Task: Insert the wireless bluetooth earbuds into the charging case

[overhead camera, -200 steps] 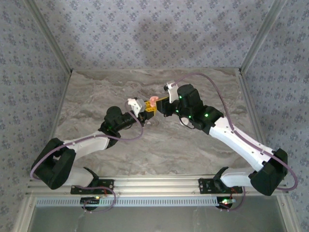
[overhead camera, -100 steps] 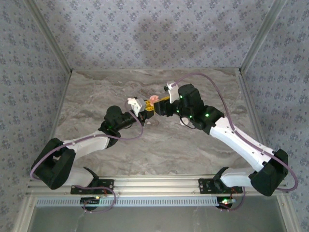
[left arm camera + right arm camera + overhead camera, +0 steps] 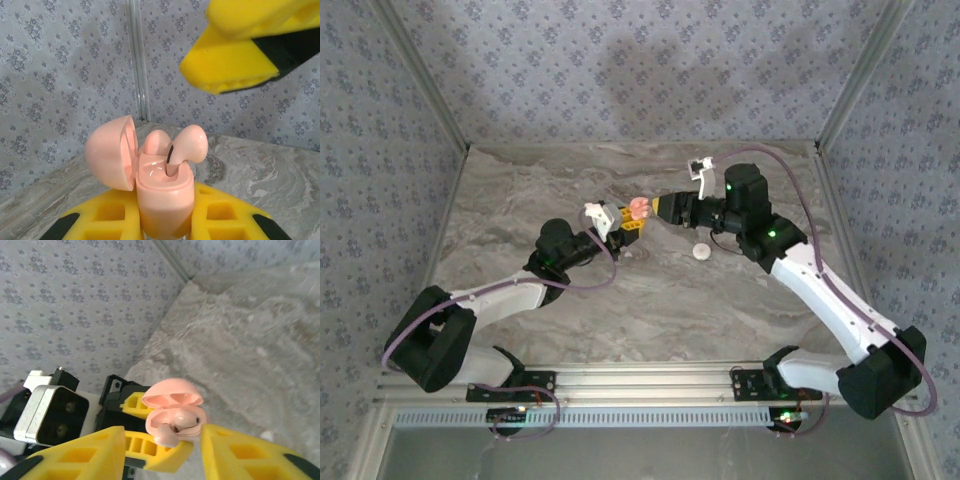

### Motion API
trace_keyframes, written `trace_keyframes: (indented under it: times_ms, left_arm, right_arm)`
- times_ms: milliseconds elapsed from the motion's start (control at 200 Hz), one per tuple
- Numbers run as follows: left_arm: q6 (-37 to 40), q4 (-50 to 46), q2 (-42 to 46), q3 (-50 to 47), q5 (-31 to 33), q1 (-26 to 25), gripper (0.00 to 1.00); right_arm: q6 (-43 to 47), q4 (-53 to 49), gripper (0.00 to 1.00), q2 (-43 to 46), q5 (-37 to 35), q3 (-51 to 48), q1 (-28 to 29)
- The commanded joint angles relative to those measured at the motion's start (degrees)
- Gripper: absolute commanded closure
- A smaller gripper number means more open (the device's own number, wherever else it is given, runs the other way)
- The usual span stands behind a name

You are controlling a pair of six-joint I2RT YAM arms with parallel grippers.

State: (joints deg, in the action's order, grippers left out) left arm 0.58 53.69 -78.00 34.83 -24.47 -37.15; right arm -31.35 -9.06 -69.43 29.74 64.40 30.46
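While the left tool (image 3: 165, 226) grips it, the charging case (image 3: 162, 187) stands open.

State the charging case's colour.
The charging case is salmon pink; left wrist view shows it best.

The salmon-pink charging case (image 3: 162, 197) is standing upright, pinched at its lower half between the yellow fingers of the left gripper (image 3: 162, 227). Its domed lid (image 3: 107, 157) is hanging open, swung back on the hinge to the left in the left wrist view. Two pink earbuds (image 3: 156, 142) are sitting in the case. One is resting low in its well, showing just a rounded top. The second (image 3: 192, 142) is sticking up higher and leaning right, its stem reaching down into the well.
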Motion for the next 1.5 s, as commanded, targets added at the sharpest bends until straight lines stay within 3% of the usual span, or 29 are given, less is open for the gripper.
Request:
trace_keyframes:
  times_ms: [0,205,395,1049,1494]
  left_arm:
    - [0.7,0.6,2.0,1.6,-1.0,-0.3,0.90]
    - [0.8,0.4,2.1,1.6,-1.0,-0.2,0.90]
    - [0.9,0.4,2.2,1.7,-1.0,-0.3,0.90]
    - [1.0,0.2,2.2,1.9,-0.9,-0.3,0.90]
    - [1.7,-0.8,3.0,1.8,-1.0,-0.2,0.90]
  right_arm:
    - [-4.2,1.8,0.60,-1.8,7.1,-0.2,0.0]
    - [-4.3,2.6,0.64,-3.7,8.9,-0.2,0.0]
    - [-4.3,2.5,0.57,-4.3,8.4,-0.2,0.0]
    - [-5.6,3.4,0.73,-5.5,11.1,0.4,1.3]
    - [-5.2,3.1,0.71,-7.2,11.3,3.4,2.3]
